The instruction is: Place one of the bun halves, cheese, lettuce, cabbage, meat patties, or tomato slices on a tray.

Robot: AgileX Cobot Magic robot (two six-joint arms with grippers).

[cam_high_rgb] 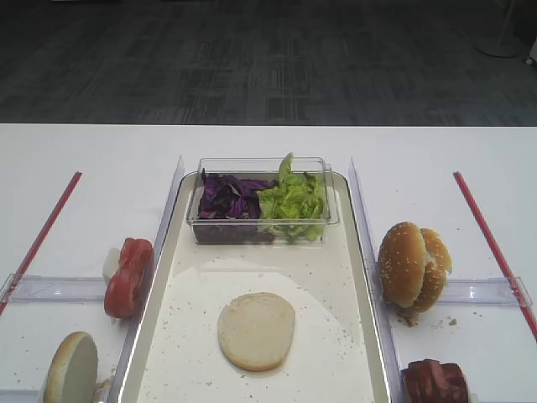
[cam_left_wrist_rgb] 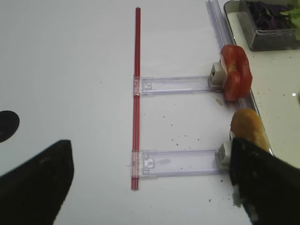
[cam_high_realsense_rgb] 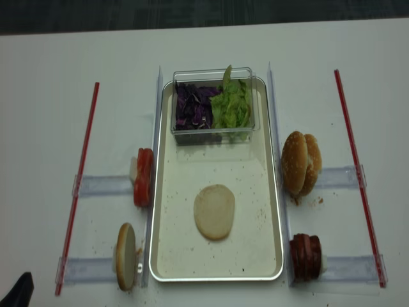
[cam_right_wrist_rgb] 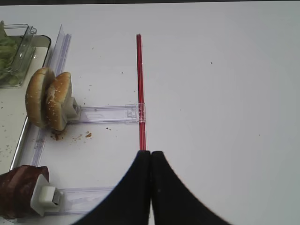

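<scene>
A pale bun half (cam_high_rgb: 256,330) lies flat on the silver tray (cam_high_rgb: 159,302). Purple cabbage (cam_high_rgb: 228,197) and green lettuce (cam_high_rgb: 294,201) fill a clear tub at the tray's far end. Left of the tray, tomato slices (cam_high_rgb: 128,277) and another bun half (cam_high_rgb: 71,369) stand on edge; meat patties (cam_high_rgb: 435,382) stand on its right. Cheese is out of view. My left gripper (cam_left_wrist_rgb: 151,154) is open and empty over the table left of the tray, its right finger (cam_left_wrist_rgb: 267,183) near the edge-standing bun half (cam_left_wrist_rgb: 248,126). My right gripper (cam_right_wrist_rgb: 151,152) is part open, empty, right of the tray.
Thick sesame bun halves (cam_high_rgb: 413,267) stand on a clear plastic holder (cam_high_rgb: 482,291) right of the tray. Red strips (cam_high_rgb: 42,235) (cam_high_rgb: 491,243) run along both sides of the table. Clear rails (cam_high_rgb: 168,201) flank the tray. Crumbs speckle the tray floor.
</scene>
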